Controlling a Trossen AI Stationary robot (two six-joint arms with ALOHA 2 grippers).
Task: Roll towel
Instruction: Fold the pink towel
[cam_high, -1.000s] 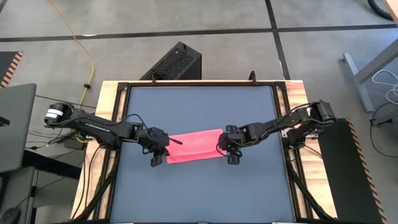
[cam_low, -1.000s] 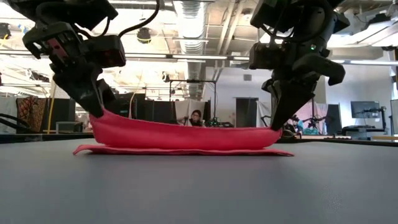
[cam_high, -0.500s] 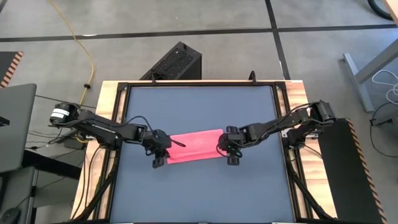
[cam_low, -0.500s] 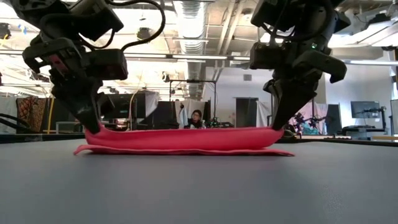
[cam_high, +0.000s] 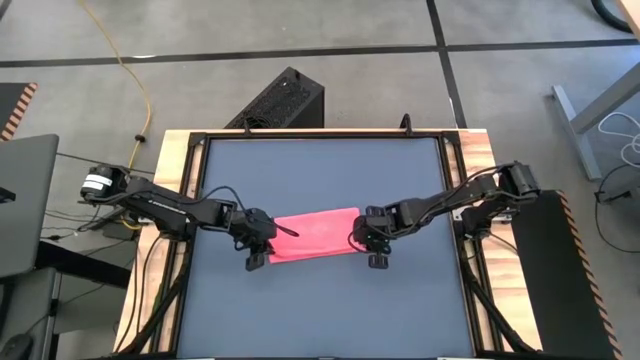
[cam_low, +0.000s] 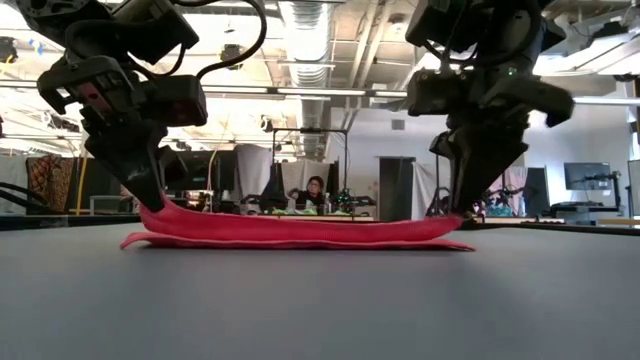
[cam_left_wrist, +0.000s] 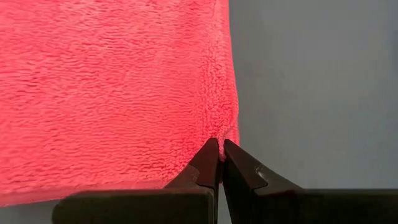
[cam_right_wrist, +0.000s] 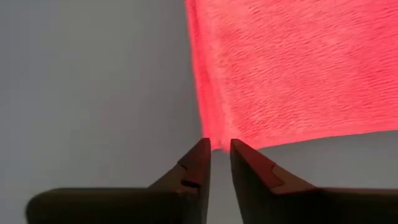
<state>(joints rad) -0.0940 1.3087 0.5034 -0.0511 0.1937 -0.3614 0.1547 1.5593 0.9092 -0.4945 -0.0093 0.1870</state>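
left end effector (cam_left_wrist: 220, 151) clamped on towel (cam_high: 312, 234) corner; right end effector (cam_right_wrist: 219, 148) apart, released. advise: flatten fold w/ edges aligned on tabletop (cam_high: 320, 310) before rolling.

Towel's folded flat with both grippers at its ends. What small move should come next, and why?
Probably the left gripper should open too. It is shut on the towel's corner, while the right gripper has its fingers parted at the opposite corner. The towel lies flat on the table, so nothing needs holding.

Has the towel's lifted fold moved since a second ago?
Yes. In the low view the towel has dropped from a raised sling toward the tabletop, now lying nearly flat between left gripper and right gripper.
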